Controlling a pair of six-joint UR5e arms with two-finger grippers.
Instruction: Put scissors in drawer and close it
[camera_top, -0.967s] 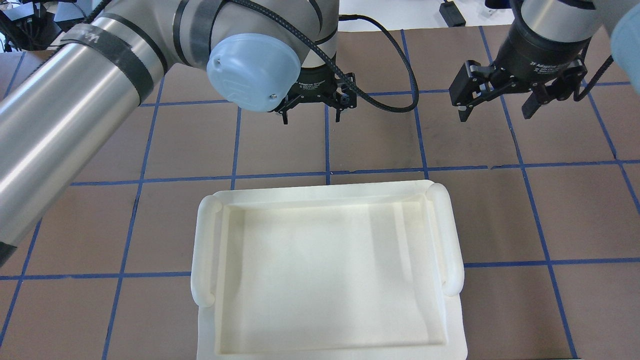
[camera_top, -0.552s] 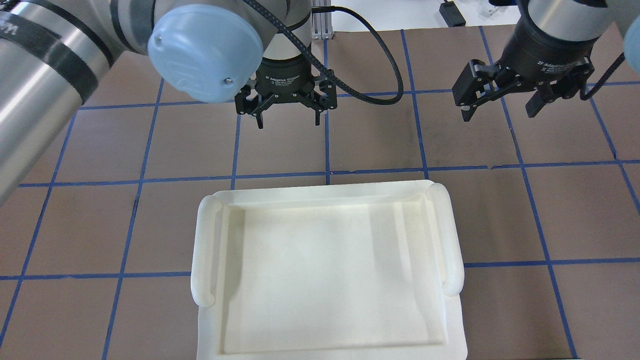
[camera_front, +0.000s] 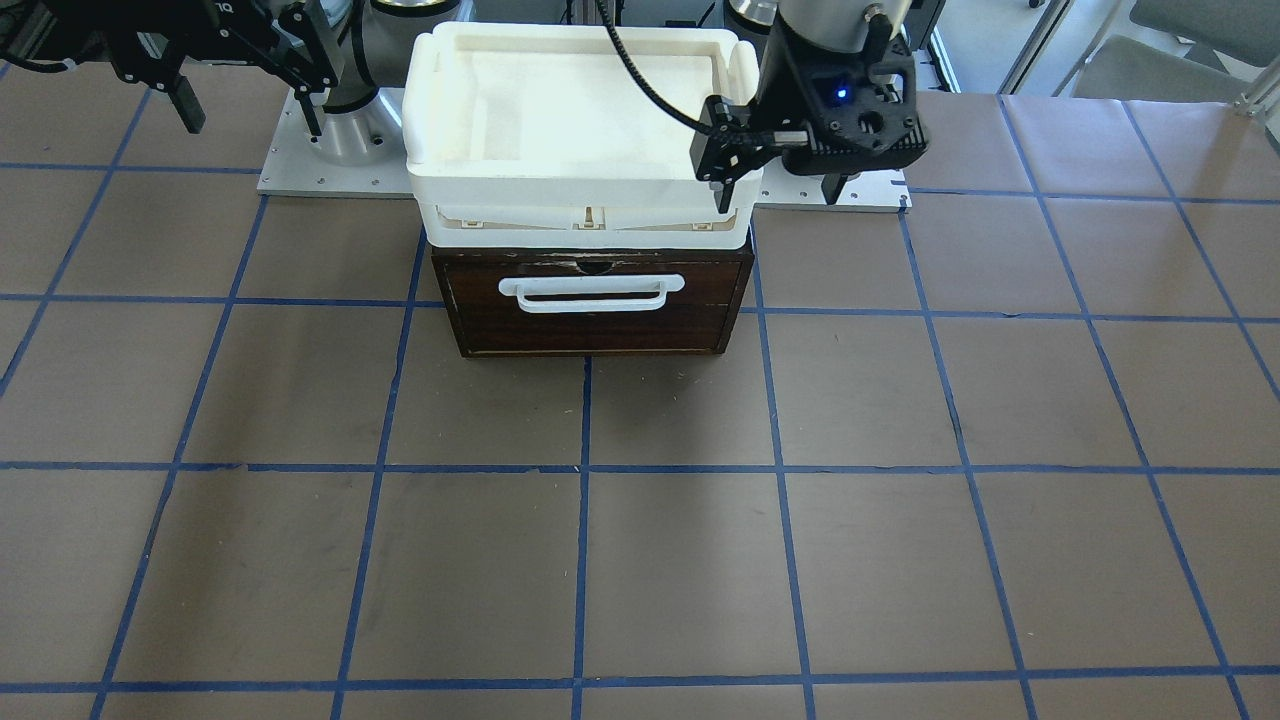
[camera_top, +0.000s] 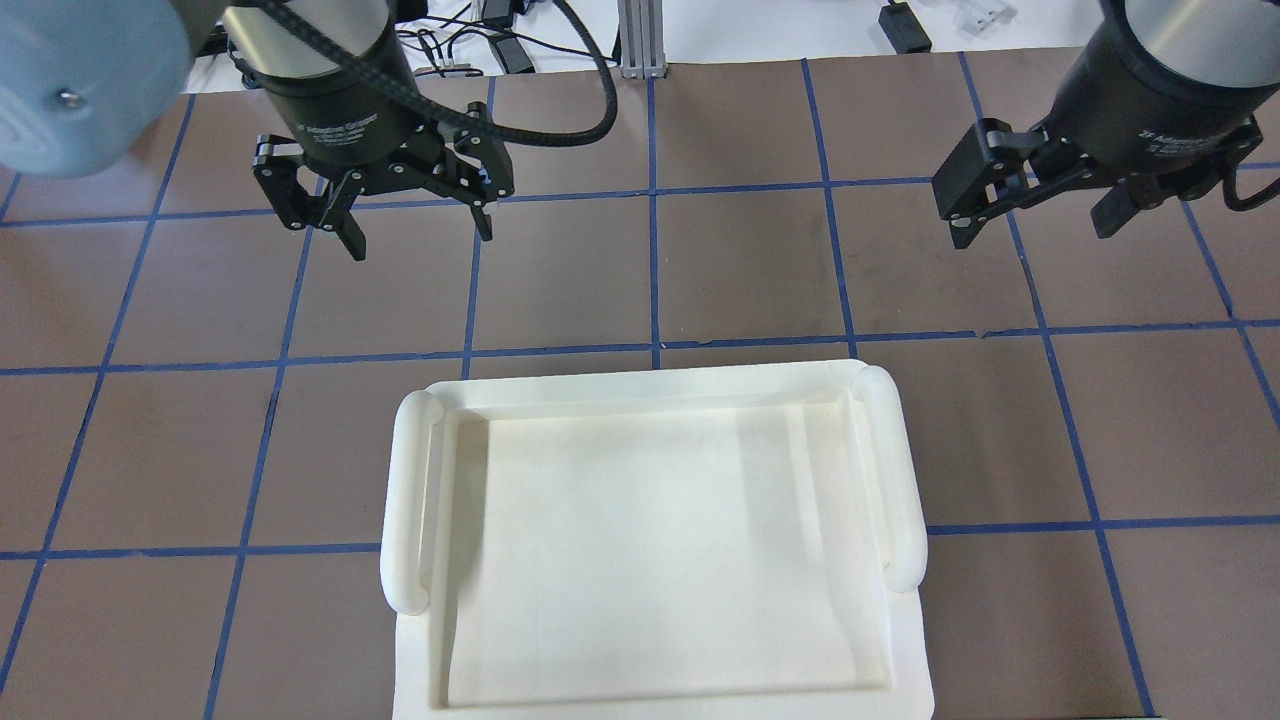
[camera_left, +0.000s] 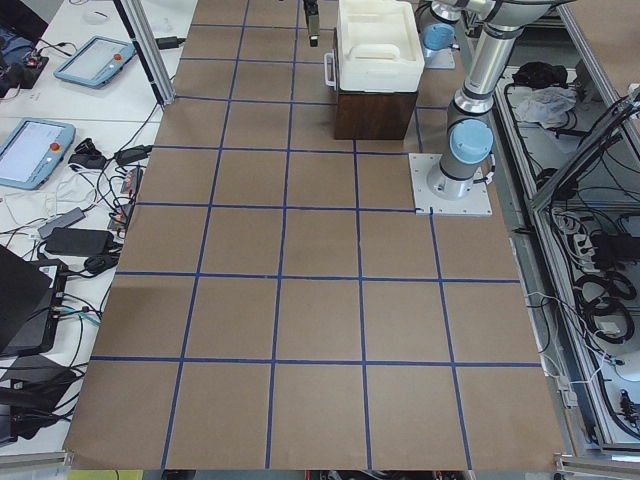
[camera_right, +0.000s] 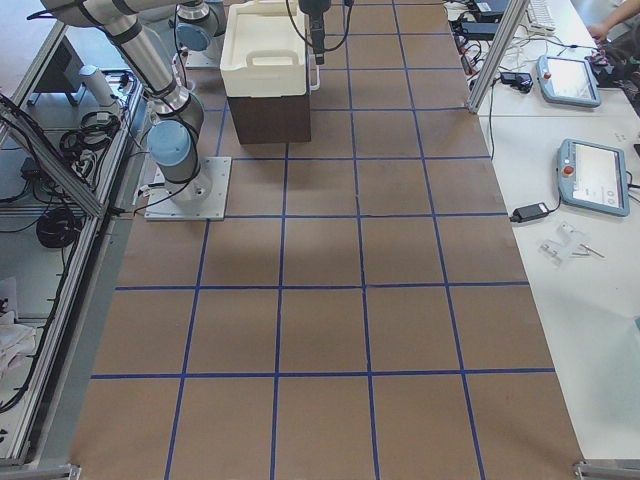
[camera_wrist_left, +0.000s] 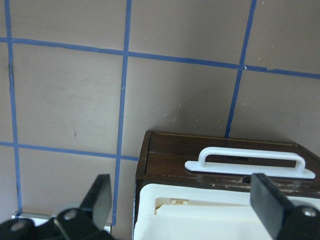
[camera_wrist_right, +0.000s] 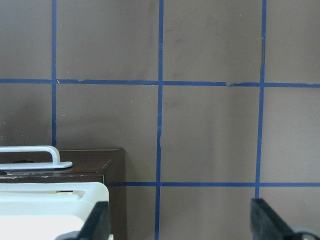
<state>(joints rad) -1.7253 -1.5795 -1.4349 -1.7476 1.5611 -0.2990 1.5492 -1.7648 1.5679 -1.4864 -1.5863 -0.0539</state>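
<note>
The drawer (camera_front: 590, 315) sits shut: its dark front lies flush in the brown cabinet (camera_front: 745, 300), and the white bar handle (camera_front: 592, 293) faces the operators' edge of the bench (camera_front: 700, 560). The cabinet stands at the robot's edge of the bench, about midway along it, between the 2 arm bases. A white tray (camera_top: 650, 385) rests on top of it with nothing visible inside. The scissors show in none of the 6 views, neither on the open bench, in the tray, nor in either hand. If they are here at all, they are hidden, most likely behind that closed front, though the pictures cannot confirm it. The left hand (camera_top: 420, 235) hangs above the cabinet's front corner on the robot's left, fingers spread wide and holding nothing. Its wrist camera looks down past the fingertips at the handle and the tray's rim. The right hand (camera_top: 1035, 225) hangs off the cabinet's other side, toward the end of the bench on the robot's right, equally wide open and empty. With the drawer closed, 2 idle hands clear of the handle and no scissors left out, I judge the task to be at or very near its end. Nothing visible is left to do, provided the scissors really are inside.
</note>
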